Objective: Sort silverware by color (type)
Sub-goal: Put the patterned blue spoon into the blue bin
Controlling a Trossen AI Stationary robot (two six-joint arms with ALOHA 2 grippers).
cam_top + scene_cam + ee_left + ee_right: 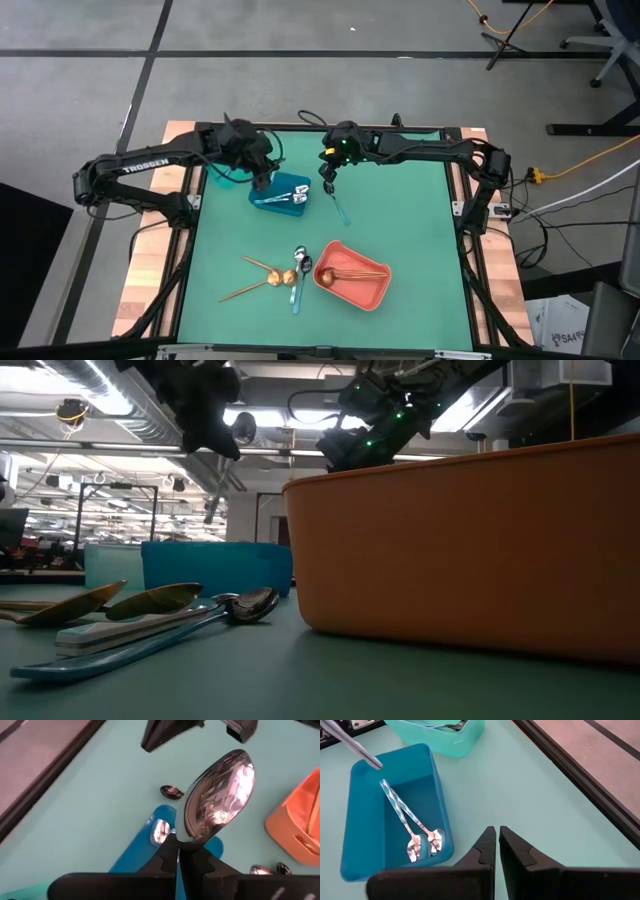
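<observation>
Silverware: left gripper [177, 851] is clamped on a silver spoon [217, 795] above the blue bin [281, 191]; right gripper [497, 840], at 3 o'clock of it, is pressed together, empty.

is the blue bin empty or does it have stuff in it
Not empty. The right wrist view shows two spoons with light-blue twisted handles lying inside the blue bin, bowls toward one end wall.

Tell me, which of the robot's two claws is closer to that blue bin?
The left. The left gripper, shut on a silver spoon, hangs right over the blue bin. The right gripper, shut and empty, hovers beside the bin, off its edge above the mat.
</observation>
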